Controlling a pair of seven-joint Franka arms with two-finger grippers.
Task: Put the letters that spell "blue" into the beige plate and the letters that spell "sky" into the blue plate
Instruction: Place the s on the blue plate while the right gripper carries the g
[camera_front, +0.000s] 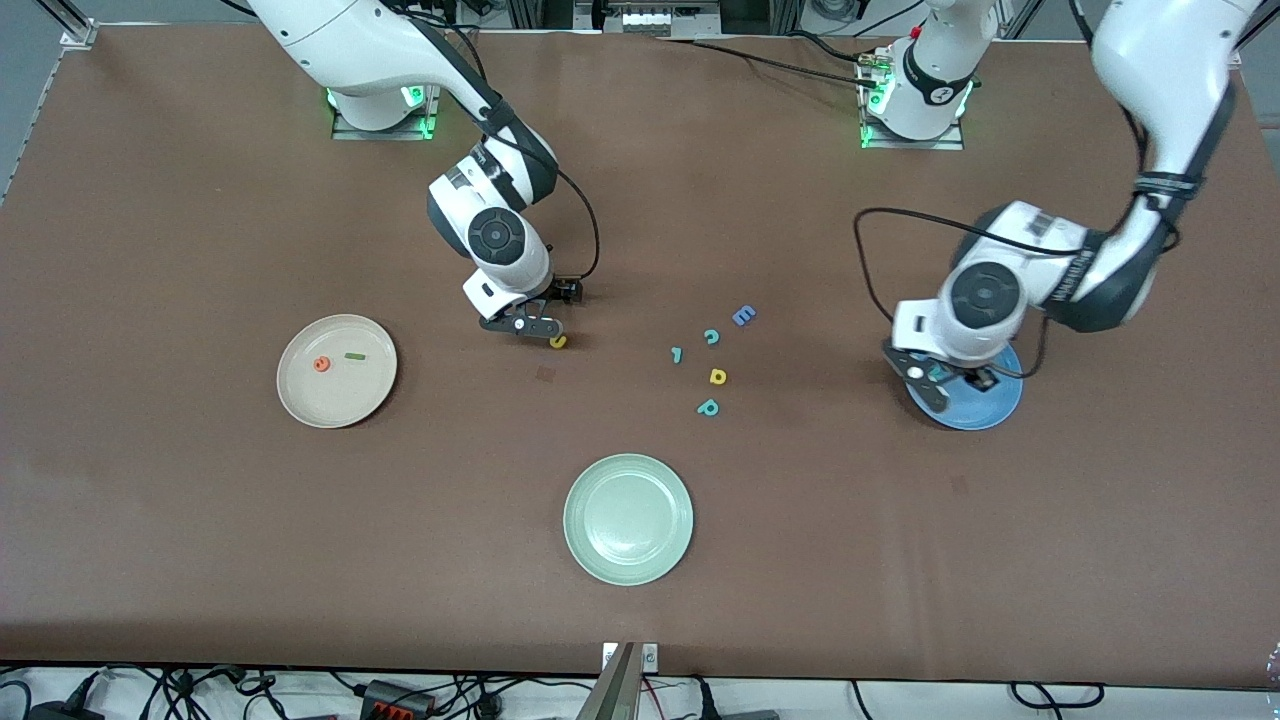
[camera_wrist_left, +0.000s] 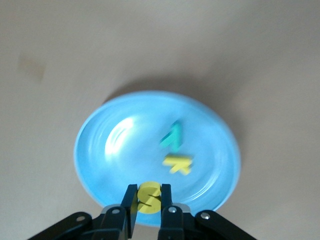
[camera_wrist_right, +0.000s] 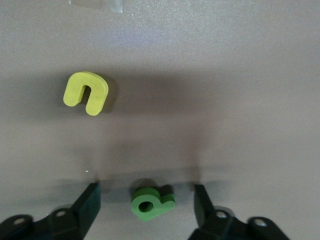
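In the left wrist view my left gripper (camera_wrist_left: 148, 192) is shut on the yellow s (camera_wrist_left: 149, 197), over the rim of the blue plate (camera_wrist_left: 112, 155). The teal y (camera_wrist_left: 171, 136) and yellow k (camera_wrist_left: 178, 164) lie in that plate. My right gripper (camera_wrist_right: 146, 192) is low over the table and open. The light green b (camera_wrist_right: 152, 202) lies between its fingers, untouched by either. The yellow u (camera_wrist_right: 86, 92) lies beside it on the table. The beige plate (camera_front: 340, 405), toward the right arm's end, holds the orange e (camera_front: 321, 365) and the dark green bar (camera_front: 354, 356).
A pale green plate (camera_front: 628, 518) sits nearest the front camera. Mid-table lie a blue m (camera_front: 743, 315), a teal c (camera_front: 711, 337), a small teal letter (camera_front: 677, 354), a yellow d-like letter (camera_front: 718, 376) and a teal p (camera_front: 708, 407).
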